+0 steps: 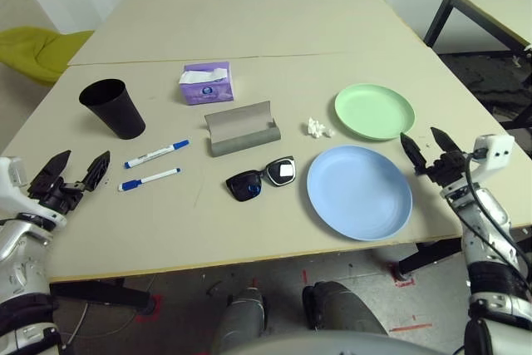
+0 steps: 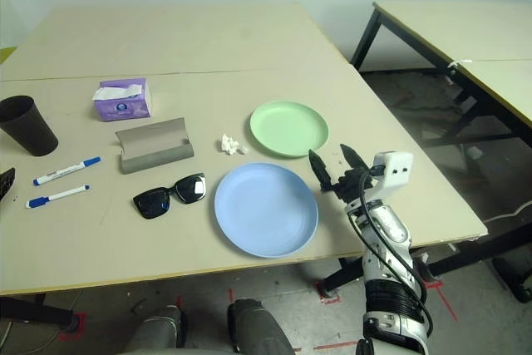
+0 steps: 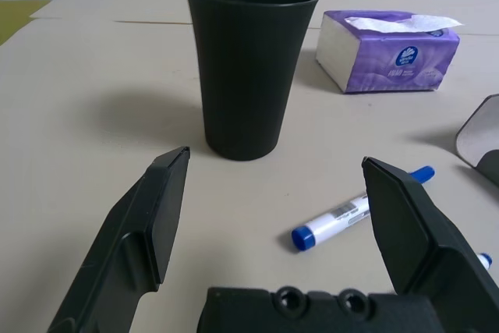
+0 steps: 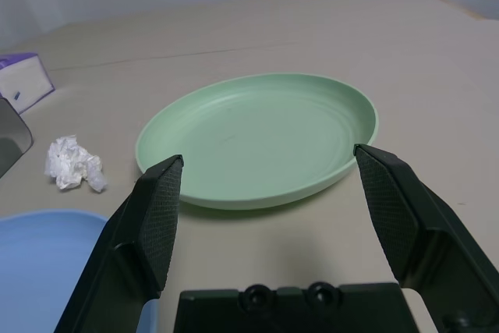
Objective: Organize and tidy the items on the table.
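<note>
On the beige table (image 1: 249,39) stand a black cup (image 1: 114,108), two white pens with blue caps (image 1: 155,154) (image 1: 149,179), an open grey glasses case (image 1: 242,129), black sunglasses (image 1: 261,179), a crumpled tissue (image 1: 318,127), a pale green plate (image 1: 374,110) and a light blue plate (image 1: 359,191). My left gripper (image 1: 73,171) hovers open at the table's left front edge, pointing toward the cup (image 3: 251,64) and a pen (image 3: 355,210). My right gripper (image 1: 426,149) hangs open at the right edge, just short of the green plate (image 4: 257,138). Neither holds anything.
A purple tissue box (image 1: 207,82) sits behind the case. A second beige table (image 2: 465,35) with black legs stands to the right, and a yellow-green chair (image 1: 37,47) at the far left. A seam (image 1: 249,57) crosses the tabletop.
</note>
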Action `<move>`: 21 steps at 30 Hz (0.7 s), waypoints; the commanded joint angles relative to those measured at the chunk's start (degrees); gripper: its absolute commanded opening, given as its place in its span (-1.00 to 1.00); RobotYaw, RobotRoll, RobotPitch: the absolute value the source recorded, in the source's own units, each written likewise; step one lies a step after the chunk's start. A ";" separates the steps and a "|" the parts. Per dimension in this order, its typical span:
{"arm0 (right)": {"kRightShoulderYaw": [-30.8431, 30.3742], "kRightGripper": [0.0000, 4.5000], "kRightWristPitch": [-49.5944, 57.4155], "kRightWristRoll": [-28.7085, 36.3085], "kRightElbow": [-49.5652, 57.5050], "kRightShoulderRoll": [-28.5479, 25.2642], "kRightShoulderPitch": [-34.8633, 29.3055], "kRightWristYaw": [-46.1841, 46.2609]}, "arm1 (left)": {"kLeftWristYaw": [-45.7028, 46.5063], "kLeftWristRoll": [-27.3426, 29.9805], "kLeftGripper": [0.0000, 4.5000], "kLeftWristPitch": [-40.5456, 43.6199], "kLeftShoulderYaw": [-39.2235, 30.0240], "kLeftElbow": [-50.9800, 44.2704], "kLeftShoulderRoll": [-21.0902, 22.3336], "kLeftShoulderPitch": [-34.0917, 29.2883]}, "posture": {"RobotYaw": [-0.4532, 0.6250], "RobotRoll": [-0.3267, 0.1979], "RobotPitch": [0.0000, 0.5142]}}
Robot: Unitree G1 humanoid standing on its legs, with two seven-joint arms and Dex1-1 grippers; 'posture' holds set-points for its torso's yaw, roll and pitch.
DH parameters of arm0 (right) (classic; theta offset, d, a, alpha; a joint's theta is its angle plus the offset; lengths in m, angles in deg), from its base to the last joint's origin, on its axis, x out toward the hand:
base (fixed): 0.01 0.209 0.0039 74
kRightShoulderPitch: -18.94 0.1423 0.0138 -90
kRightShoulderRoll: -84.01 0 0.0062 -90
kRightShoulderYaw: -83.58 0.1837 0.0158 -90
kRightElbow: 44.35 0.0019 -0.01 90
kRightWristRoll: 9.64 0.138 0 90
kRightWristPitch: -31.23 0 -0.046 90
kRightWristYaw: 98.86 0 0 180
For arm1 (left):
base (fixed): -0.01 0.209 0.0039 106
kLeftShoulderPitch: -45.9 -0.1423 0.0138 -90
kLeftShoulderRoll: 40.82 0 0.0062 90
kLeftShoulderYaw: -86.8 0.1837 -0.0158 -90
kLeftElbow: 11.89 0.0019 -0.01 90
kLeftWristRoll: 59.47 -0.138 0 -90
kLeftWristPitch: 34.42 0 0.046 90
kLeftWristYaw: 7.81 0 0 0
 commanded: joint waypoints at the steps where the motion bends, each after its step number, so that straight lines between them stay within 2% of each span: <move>1: -0.21 0.98 1.11 0.75 1.53 0.14 -1.23 0.31 | -0.45 -1.17 1.00 0.56 1.73 0.36 -0.26 0.60 | -0.36 0.25 -0.58; 21: 2.31 0.98 0.58 1.56 -4.12 -5.64 1.29 -1.35 | 1.49 -0.10 1.00 0.61 2.57 -3.45 -3.46 -0.76 | -0.30 0.25 -0.57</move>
